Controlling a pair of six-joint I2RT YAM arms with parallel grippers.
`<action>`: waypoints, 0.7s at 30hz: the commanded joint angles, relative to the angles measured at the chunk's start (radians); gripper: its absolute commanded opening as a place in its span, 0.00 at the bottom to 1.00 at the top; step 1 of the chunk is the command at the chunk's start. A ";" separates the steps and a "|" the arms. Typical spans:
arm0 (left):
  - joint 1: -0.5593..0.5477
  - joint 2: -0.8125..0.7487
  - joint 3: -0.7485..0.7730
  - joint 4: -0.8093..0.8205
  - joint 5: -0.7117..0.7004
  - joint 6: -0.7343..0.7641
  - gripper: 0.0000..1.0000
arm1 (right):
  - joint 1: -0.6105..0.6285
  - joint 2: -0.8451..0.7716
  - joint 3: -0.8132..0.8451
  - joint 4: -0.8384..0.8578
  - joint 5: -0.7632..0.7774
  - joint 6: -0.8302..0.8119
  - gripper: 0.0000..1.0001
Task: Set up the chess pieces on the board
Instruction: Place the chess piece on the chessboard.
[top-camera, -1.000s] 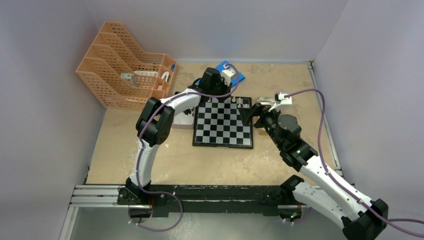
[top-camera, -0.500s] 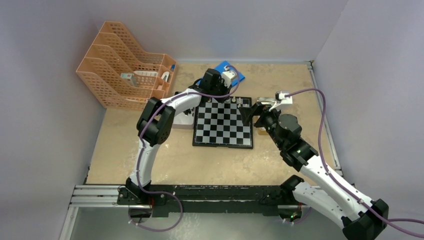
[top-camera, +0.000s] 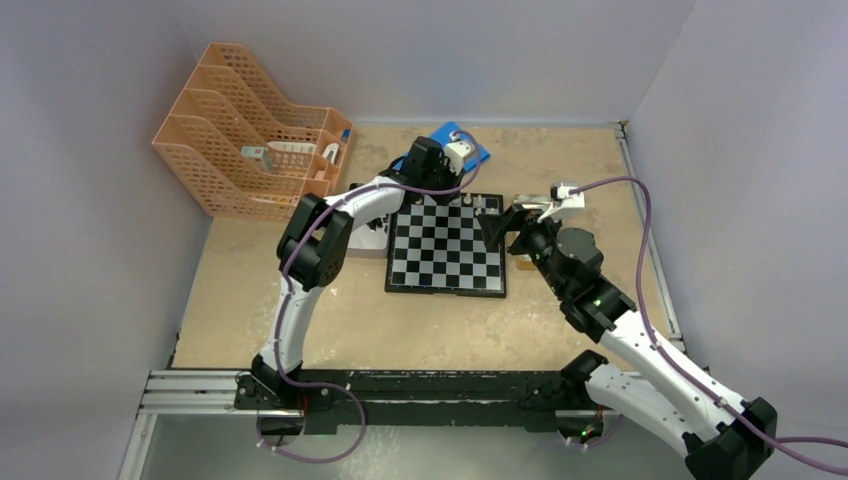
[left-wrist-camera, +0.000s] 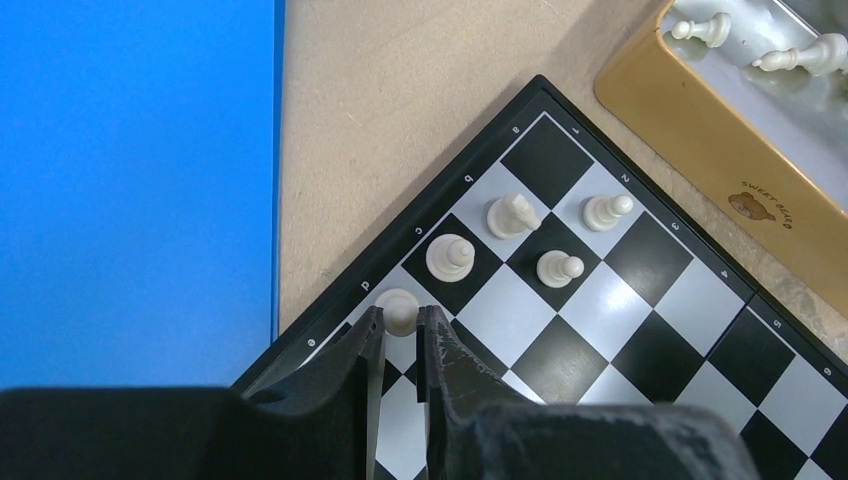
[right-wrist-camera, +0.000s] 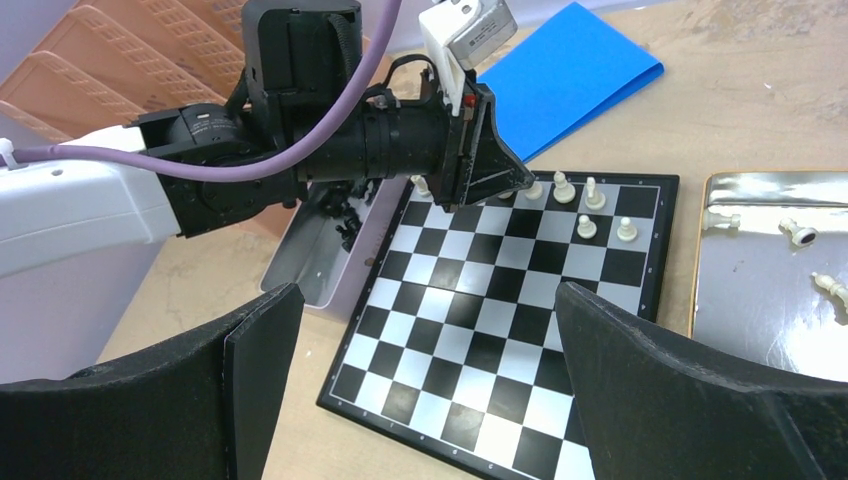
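Note:
The board (top-camera: 445, 250) lies mid-table, seen also in the right wrist view (right-wrist-camera: 500, 320). My left gripper (left-wrist-camera: 400, 316) is at its far row, shut on a white chess piece (left-wrist-camera: 398, 302) that stands on a white edge square. Several more white chess pieces (left-wrist-camera: 449, 256) stand close by near that corner. In the top view the left gripper (top-camera: 421, 196) points down at the board's far edge. My right gripper (right-wrist-camera: 430, 340) hangs wide open above the board's right side (top-camera: 497, 228), holding nothing.
A gold-rimmed tray (left-wrist-camera: 720, 150) right of the board holds loose white pieces (right-wrist-camera: 800, 235). A grey tray (right-wrist-camera: 330, 240) with black pieces sits left of it. A blue sheet (top-camera: 470, 150) lies behind the board. An orange file rack (top-camera: 250, 150) stands far left.
The left arm's elbow has drifted a little to the right; its gripper stays at the board's far row. The right arm has not moved.

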 joint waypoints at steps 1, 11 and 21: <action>-0.005 0.000 0.042 0.003 0.002 0.019 0.18 | 0.005 0.008 0.034 0.045 0.023 -0.008 0.99; -0.005 -0.051 0.041 -0.012 0.005 0.013 0.27 | 0.005 0.021 0.023 0.052 -0.003 -0.001 0.99; -0.006 -0.138 0.037 -0.021 0.044 -0.035 0.32 | 0.005 0.036 0.016 0.064 -0.006 0.012 0.99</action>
